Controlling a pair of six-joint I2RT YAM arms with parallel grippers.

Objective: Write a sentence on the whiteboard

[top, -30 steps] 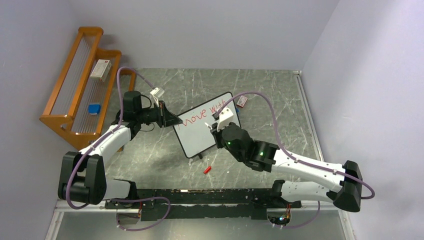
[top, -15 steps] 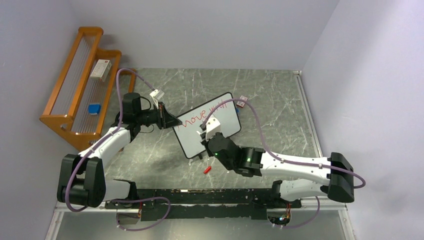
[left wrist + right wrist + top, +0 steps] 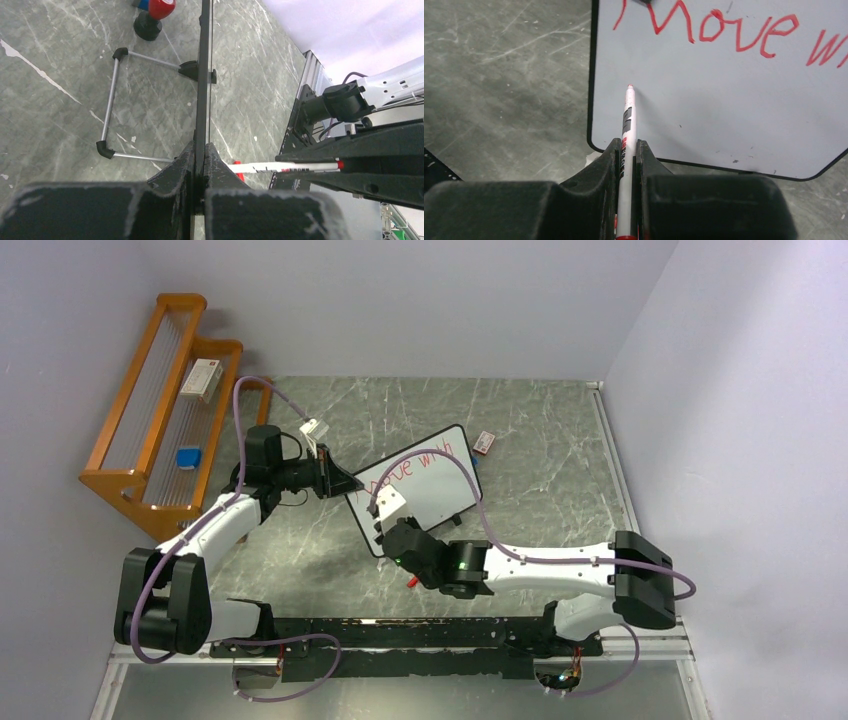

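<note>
The whiteboard (image 3: 437, 496) stands tilted in mid-table with "Move with" in red along its top. My left gripper (image 3: 348, 483) is shut on its left edge. In the left wrist view the board (image 3: 203, 75) shows edge-on between the closed jaws of that gripper (image 3: 204, 148). My right gripper (image 3: 386, 527) is shut on a white marker with a red tip (image 3: 628, 125). The tip is at the board's (image 3: 724, 100) lower left area, below "Move". The marker also shows in the left wrist view (image 3: 285, 166).
A red marker cap (image 3: 414, 579) lies on the table in front of the board. A small pink box (image 3: 484, 442) lies behind the board's right corner. An orange rack (image 3: 150, 360) at the far left holds a white box (image 3: 201, 380) and a blue item (image 3: 188, 457).
My right arm has swung left and nearer with the marker, from the board's middle to its lower left. The left arm and the board have not moved.
</note>
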